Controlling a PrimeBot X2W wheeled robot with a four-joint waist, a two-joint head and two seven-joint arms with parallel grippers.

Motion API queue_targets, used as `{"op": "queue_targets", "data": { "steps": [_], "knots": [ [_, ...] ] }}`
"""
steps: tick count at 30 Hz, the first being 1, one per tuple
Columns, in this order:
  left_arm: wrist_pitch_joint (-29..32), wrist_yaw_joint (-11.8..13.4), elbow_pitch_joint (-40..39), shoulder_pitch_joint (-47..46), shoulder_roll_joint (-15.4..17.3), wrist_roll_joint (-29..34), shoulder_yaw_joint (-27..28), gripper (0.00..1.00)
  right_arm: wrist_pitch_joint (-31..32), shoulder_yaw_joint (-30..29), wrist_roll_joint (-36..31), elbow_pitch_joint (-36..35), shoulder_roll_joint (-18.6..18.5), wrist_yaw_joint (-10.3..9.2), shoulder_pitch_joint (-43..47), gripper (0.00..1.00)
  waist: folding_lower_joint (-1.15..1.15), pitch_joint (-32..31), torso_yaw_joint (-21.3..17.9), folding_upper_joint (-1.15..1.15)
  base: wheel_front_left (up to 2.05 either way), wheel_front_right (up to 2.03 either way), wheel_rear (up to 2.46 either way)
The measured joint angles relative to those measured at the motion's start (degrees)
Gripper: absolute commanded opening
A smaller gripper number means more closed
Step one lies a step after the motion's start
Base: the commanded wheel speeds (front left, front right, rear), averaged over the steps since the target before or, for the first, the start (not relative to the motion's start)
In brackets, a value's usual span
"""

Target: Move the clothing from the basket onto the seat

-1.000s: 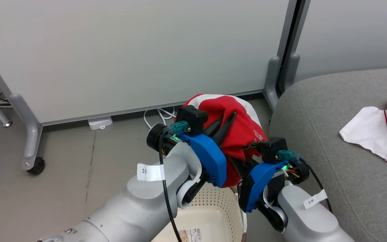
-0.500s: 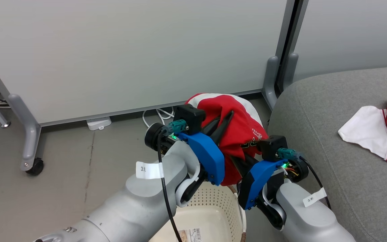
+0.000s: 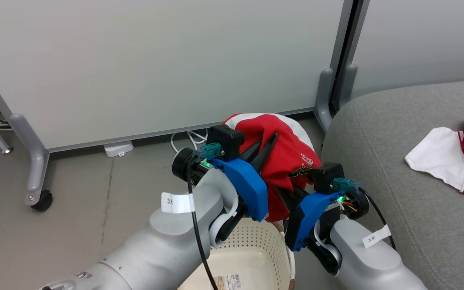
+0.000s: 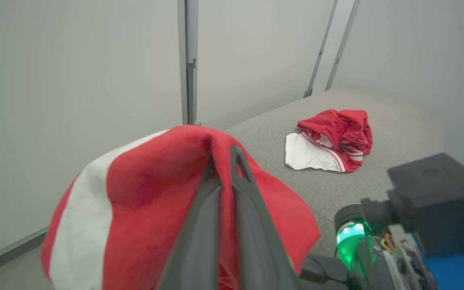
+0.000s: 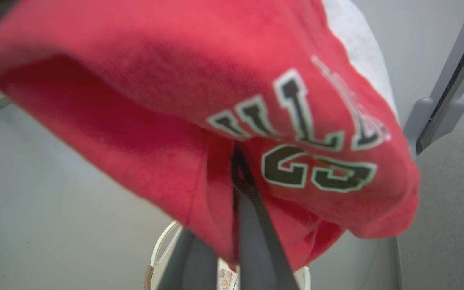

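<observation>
Barely anything had shifted over the last second: in the head view the red "23" jersey [image 3: 286,155] stayed bunched at the centre, lifted clear above the basket [image 3: 256,241] at 6 o'clock, and both arms had crept only slightly toward 10 o'clock. The left gripper [image 3: 266,146] and right gripper [image 3: 285,195] were each closed on a fold of it. The seat [image 3: 397,133] lay at 3 o'clock, apart from the jersey, with one garment [image 3: 441,161] already resting on it. In the left wrist view that gripper's fingers [image 4: 252,225] met tightly through red cloth, the seat beyond at 2 o'clock. In the blurred right wrist view the fingers [image 5: 252,225] seemed pinched shut in the fabric under the lettering, the basket's handle at 7 o'clock. So the lift looked finished, while the carry across to the seat had hardly begun.
</observation>
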Motion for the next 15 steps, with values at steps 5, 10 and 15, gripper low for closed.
{"op": "queue_targets", "data": {
  "steps": [5, 10, 15],
  "knots": [
    [-0.04, 0.22, 0.16, -0.04, 0.00, 0.09, -0.04, 1.00, -0.45, 0.71, 0.86, 0.69, 0.01, 0.00, -0.42, 0.00, 0.00, -0.01, -0.03, 0.00, 0.00, 0.00, 0.00],
    [-0.09, 0.38, -0.04, -0.30, -0.01, 0.83, 0.22, 1.00, -0.84, 1.32, 1.42, 1.21, 0.01, 0.00, -0.85, 0.00, 0.00, -0.07, 0.00, 0.00, 0.00, 0.00, 0.00],
    [-0.09, 0.37, -0.19, -0.29, -0.01, 1.76, 1.40, 1.00, -1.22, 1.77, 1.92, 1.75, -0.04, 0.00, -1.11, 0.00, 0.00, -0.01, 0.18, 0.00, 0.00, 0.00, 0.00]
  ]
}}
